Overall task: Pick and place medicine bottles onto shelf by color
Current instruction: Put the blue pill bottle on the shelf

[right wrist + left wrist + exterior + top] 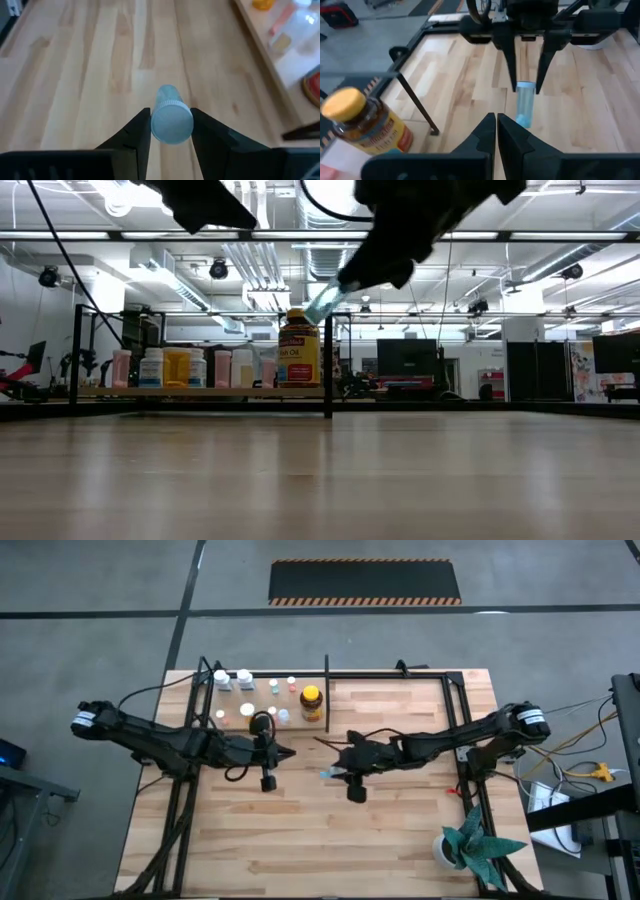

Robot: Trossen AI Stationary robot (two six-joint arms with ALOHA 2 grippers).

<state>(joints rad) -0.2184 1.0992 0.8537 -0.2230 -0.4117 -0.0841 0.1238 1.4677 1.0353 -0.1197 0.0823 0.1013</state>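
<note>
In the low view both arms are cut off at the top edge, and the small bottles on the shelf overlap too much for a sure count; one amber jar stands by the divider. The right pincer grips one pale blue bottle above the desk. The left pincer is closed, empty

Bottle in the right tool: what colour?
Pale blue bottle, clearest in the right wrist view.

pale blue bottle, amber jar
</note>
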